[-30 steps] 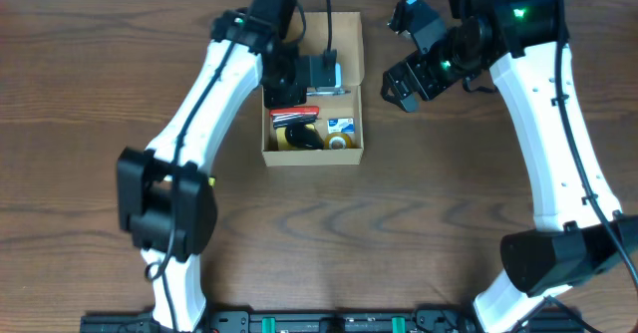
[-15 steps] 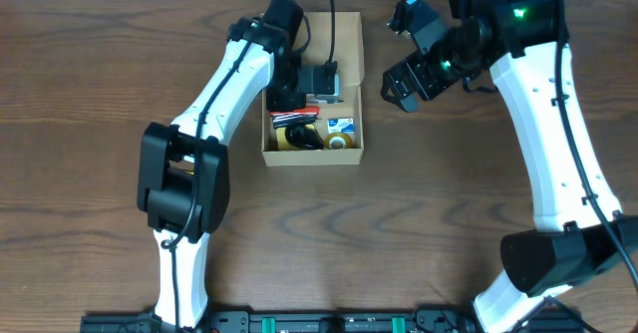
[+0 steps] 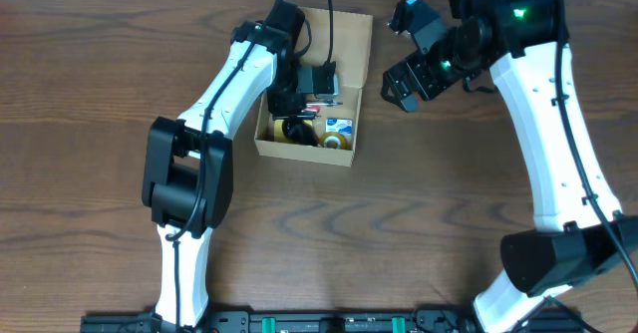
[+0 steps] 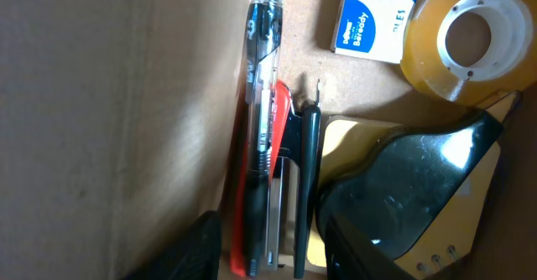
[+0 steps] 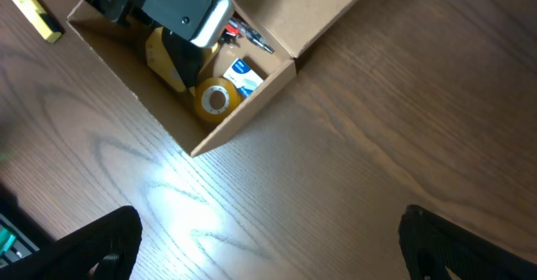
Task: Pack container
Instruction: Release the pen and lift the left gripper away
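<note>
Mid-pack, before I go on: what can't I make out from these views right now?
Overhead: the left arm hides much of the container interior.
Left wrist: the left gripper fingers are cut off by the bottom edge; holding the pen or not, cannot tell.
Left wrist: the blue-white box label is cut off by the top edge.

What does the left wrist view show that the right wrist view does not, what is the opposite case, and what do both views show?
Only the left wrist view: a close look at the clear-and-black pen lying along the inner wall of the box. Only the right wrist view: part of the box from outside with its flap open, the table around it, and the left arm reaching in. Both: the tape roll and the blue-and-white packet.
</note>
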